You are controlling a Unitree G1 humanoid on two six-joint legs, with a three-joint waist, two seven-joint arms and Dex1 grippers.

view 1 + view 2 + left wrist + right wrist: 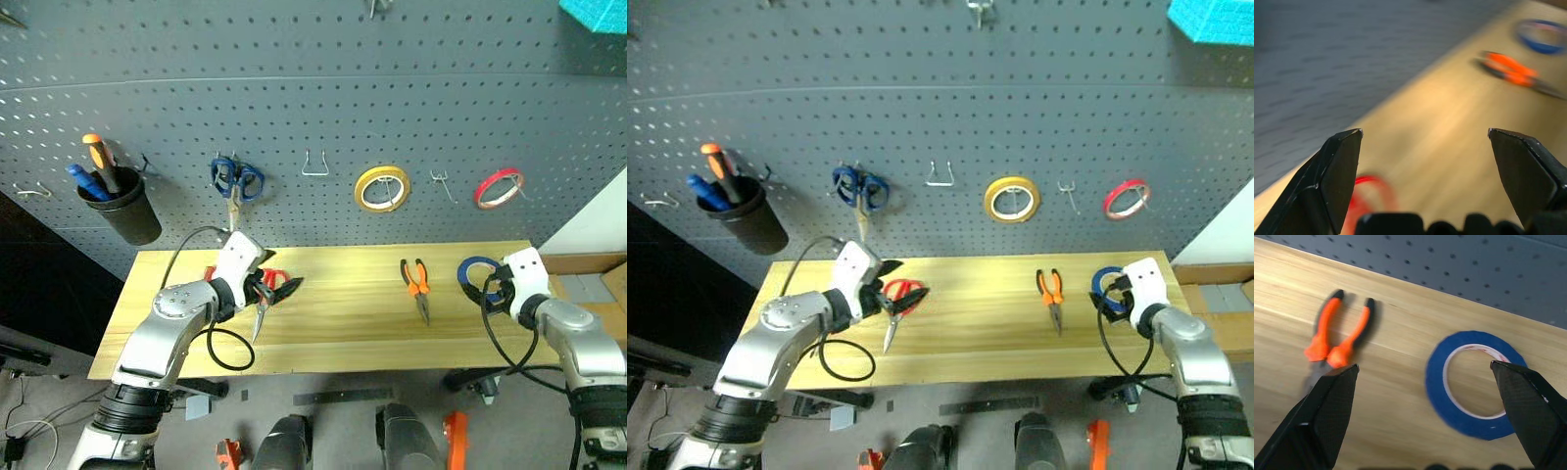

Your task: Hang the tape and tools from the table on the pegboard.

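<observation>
left gripper (272, 291): fingers wide apart, empty, over red-handled scissors (899, 299) on table (343, 328)
right gripper (1425, 423): spread wide, empty, just above blue tape (1474, 384)
pliers (416, 284): flat on table, between scissors and tape
pegboard (313, 88): behind table, bare hook (314, 164)

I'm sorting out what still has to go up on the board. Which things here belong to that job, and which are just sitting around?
For the job:
- blue tape, flat on the table
- orange pliers, on the table
- red scissors, on the table
- pegboard

Just there:
- blue scissors, already hung
- yellow tape, hung
- red tape, hung
- black cup of screwdrivers
</observation>
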